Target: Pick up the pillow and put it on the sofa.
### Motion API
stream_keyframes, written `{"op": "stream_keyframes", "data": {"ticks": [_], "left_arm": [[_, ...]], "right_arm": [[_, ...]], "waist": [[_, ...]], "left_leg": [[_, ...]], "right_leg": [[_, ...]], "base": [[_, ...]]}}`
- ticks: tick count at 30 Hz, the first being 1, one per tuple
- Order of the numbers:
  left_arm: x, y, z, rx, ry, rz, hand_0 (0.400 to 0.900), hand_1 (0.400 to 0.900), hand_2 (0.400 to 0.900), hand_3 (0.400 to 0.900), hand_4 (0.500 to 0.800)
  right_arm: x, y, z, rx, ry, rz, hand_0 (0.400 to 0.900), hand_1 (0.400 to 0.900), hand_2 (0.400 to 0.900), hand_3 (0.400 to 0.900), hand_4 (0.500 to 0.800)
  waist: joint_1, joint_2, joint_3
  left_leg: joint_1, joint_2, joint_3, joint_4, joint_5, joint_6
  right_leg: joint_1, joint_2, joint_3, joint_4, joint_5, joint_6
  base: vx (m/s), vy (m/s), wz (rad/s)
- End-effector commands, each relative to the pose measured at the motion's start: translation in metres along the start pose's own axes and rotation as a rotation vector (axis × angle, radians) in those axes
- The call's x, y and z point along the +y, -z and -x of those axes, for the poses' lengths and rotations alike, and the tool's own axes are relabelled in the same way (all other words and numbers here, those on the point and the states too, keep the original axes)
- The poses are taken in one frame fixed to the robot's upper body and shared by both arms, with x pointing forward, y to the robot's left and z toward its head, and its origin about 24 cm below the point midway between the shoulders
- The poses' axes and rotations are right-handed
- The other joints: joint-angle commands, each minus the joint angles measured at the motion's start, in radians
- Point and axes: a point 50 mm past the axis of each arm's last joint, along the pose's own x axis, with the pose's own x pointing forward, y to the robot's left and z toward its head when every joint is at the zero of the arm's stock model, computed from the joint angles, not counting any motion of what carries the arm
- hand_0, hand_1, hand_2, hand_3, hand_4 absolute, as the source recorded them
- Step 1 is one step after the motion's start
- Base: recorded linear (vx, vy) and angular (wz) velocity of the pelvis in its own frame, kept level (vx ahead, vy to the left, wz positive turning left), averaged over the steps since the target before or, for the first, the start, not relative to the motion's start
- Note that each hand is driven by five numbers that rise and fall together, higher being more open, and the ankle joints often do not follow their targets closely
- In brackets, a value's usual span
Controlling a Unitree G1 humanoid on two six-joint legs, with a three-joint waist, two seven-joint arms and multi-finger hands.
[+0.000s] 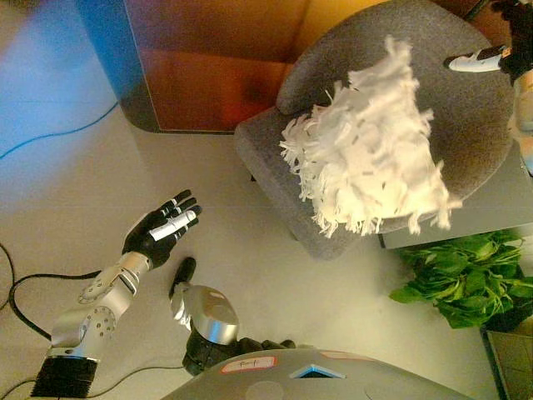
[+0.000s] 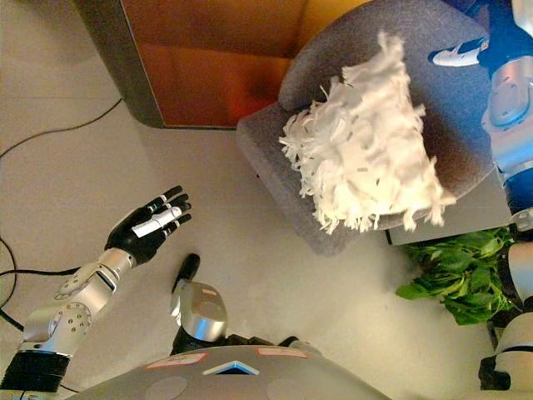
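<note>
White shaggy fringed pillow (image 1: 371, 150) lies on the seat of the grey sofa chair (image 1: 466, 108), leaning toward the curved backrest. Its fringe overhangs the seat's front edge on the lower side, strands dangling past the cushion rim. Bare grey upholstery shows around the pillow toward the backrest and on the seat's left corner.

Right hand (image 2: 487, 42) sits at the top right by the backrest rim, just beside the pillow's upper corner, not touching it; fingers nearly fully open.

Left hand (image 1: 162, 225) hovers over the pale floor (image 1: 75, 167), well apart from the sofa, fingers spread straight, palm empty.

Open floor runs between left hand and the sofa's front edge. An orange-brown wooden cabinet (image 1: 208, 67) stands behind the sofa's left side, close to the backrest. Green leafy plant (image 1: 470, 275) sits near the sofa's lower right corner, just beside a grey slab (image 1: 491, 208) under the seat edge.
</note>
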Motion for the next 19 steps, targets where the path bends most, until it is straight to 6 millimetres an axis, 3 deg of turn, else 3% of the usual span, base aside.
{"op": "stream_keyframes", "data": {"ticks": [1, 10, 16, 19], "left_arm": [[-0.044, -0.041, -0.008, -0.186, 0.223, -0.103, 0.900, 0.900, 0.900, 0.900, 0.800], [-0.056, -0.034, -0.017, -0.215, 0.251, -0.092, 0.900, 0.900, 0.900, 0.900, 0.800], [-0.059, -0.035, -0.024, -0.291, 0.211, -0.078, 0.900, 0.900, 0.900, 0.900, 0.800], [-0.062, -0.033, -0.027, -0.323, 0.179, -0.061, 0.900, 0.900, 0.900, 0.900, 0.800]], "right_arm": [[-0.052, -0.028, -0.006, -0.113, 0.260, -0.089, 0.900, 0.900, 0.900, 0.900, 0.800], [-0.025, -0.041, 0.024, -0.267, 0.249, -0.312, 0.900, 0.900, 0.900, 0.900, 0.800], [0.013, -0.047, 0.069, -0.360, 0.141, -0.489, 0.900, 0.900, 0.900, 0.900, 0.800], [0.028, -0.039, 0.096, -0.370, 0.064, -0.565, 0.900, 0.900, 0.900, 0.900, 0.800]], "waist": [[0.005, 0.029, -0.082], [-0.103, 0.069, -0.105], [-0.197, 0.101, -0.111], [-0.243, 0.121, -0.119]], "left_leg": [[0.090, -0.010, 0.080, -0.044, -0.061, 0.113], [0.127, -0.014, 0.141, -0.049, -0.075, 0.131], [0.153, -0.016, 0.194, -0.046, -0.088, 0.145], [0.164, -0.020, 0.227, -0.048, -0.088, 0.149]], "right_leg": [[-0.064, -0.104, 0.035, 0.030, 0.135, 0.074], [-0.098, -0.107, 0.108, 0.047, 0.154, 0.074], [-0.132, -0.109, 0.176, 0.057, 0.152, 0.074], [-0.144, -0.110, 0.209, 0.052, 0.144, 0.074]], "base": [[-0.03, 0.054, -0.20], [-0.07, 0.038, -0.28], [-0.09, 0.030, -0.37], [-0.08, 0.063, -0.33]]}}
